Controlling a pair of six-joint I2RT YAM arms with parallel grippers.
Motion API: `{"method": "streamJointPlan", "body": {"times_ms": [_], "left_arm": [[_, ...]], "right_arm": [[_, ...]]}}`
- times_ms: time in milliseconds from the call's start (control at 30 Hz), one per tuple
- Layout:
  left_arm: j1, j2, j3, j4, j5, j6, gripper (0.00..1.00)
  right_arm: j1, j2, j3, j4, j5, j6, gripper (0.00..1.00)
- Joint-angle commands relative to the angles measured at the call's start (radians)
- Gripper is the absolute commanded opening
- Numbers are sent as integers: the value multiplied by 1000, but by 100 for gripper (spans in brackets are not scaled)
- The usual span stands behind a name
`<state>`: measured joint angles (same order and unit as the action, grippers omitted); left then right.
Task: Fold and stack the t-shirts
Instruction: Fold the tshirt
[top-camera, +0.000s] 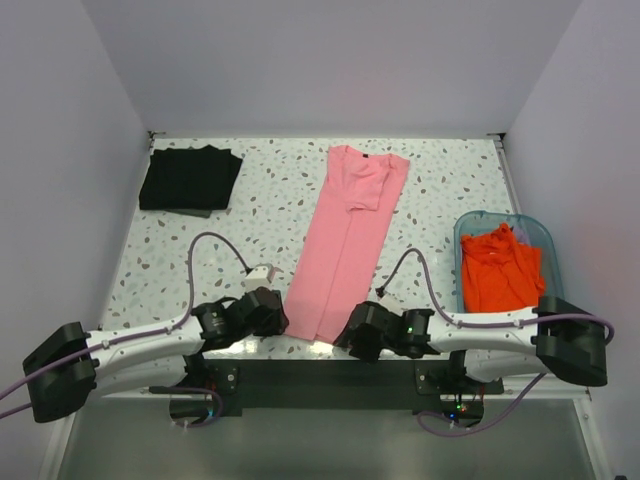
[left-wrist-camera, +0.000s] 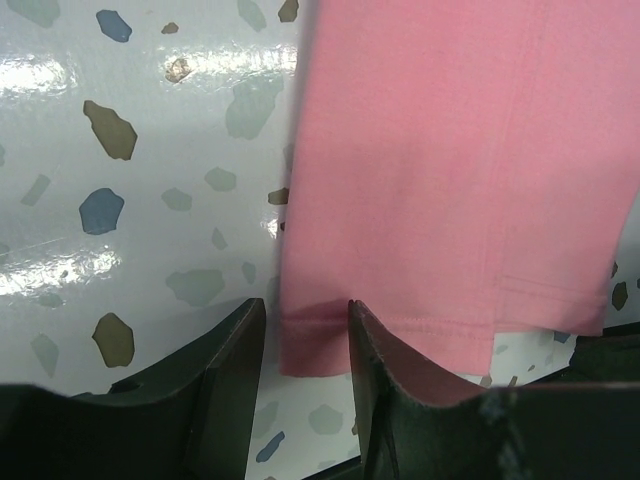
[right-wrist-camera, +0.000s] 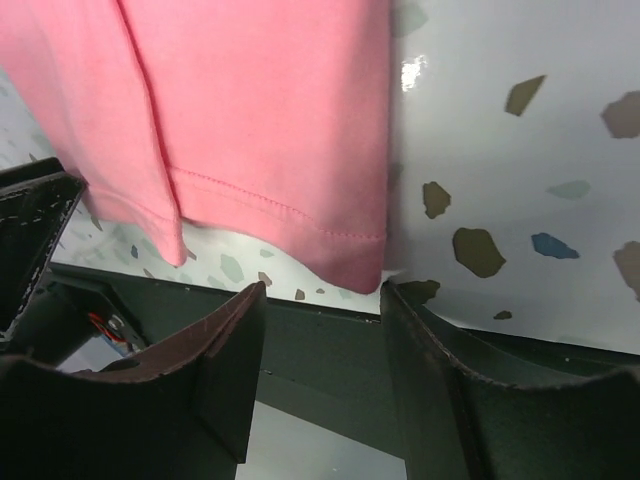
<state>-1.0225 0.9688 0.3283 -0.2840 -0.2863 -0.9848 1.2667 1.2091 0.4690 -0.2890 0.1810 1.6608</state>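
1. pink t-shirt (top-camera: 345, 240): flat on the tabletop (top-camera: 270, 205), folded lengthwise into a long narrow strip. The collar end is near the far edge at about centre. The hem end is at the near edge, slightly left of centre, so the strip runs on a slight diagonal. One sleeve is folded in over the chest at the far end.
2. left gripper (top-camera: 272, 316): low at the near edge, on the hem's left corner. In the left wrist view the left gripper (left-wrist-camera: 305, 310) has its jaws released, with a clear gap. The hem corner of the pink t-shirt (left-wrist-camera: 450, 150) lies in that gap, and the cloth is not pinched.
3. right gripper (top-camera: 356, 334): low at the near edge, on the hem's right corner. In the right wrist view the right gripper (right-wrist-camera: 322, 295) is also released, jaws about half open. The hem of the pink t-shirt (right-wrist-camera: 260, 100) sits just ahead of the fingertips, its right corner just beside the right-hand finger (right-wrist-camera: 430, 380). I can't tell whether they touch.
4. Hem stitching is visible in both wrist views. A lengthwise fold edge also shows in the right wrist view.
5. black t-shirt (top-camera: 190, 178): folded into a compact rectangle at the far-left corner, well apart from the pink one.
6. orange-red t-shirts (top-camera: 500, 272): bunched and unfolded inside the teal tub (top-camera: 459, 240), which sits at the right edge nearer the near-right corner. I can't tell how many there are.
7. Both arms reach inward from the near corners, and their wrists flank the pink hem.
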Motion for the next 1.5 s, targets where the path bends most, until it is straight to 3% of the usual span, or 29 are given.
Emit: {"method": "streamJointPlan", "body": {"times_ms": [0,500,867,1133,1267,1467], "left_arm": [[-5,2,-51,-27,38,3,44],[-22,-22,-44,-147,26,-94,41],[-54,16,-61,-127,56,-126,34],[-103,61,-46,-70,87,-112,10],[-174,79,-11,-86,75,-143,0],[-266,100,50,-113,53,-203,0]], "right_arm": [[8,-20,-70,-151,103,42,54],[8,-13,-66,-177,172,37,54],[8,33,-69,-157,199,16,32],[8,-22,-38,-258,201,-79,0],[8,-103,-7,-379,189,-173,0],[8,-221,14,-482,129,-249,0]]}}
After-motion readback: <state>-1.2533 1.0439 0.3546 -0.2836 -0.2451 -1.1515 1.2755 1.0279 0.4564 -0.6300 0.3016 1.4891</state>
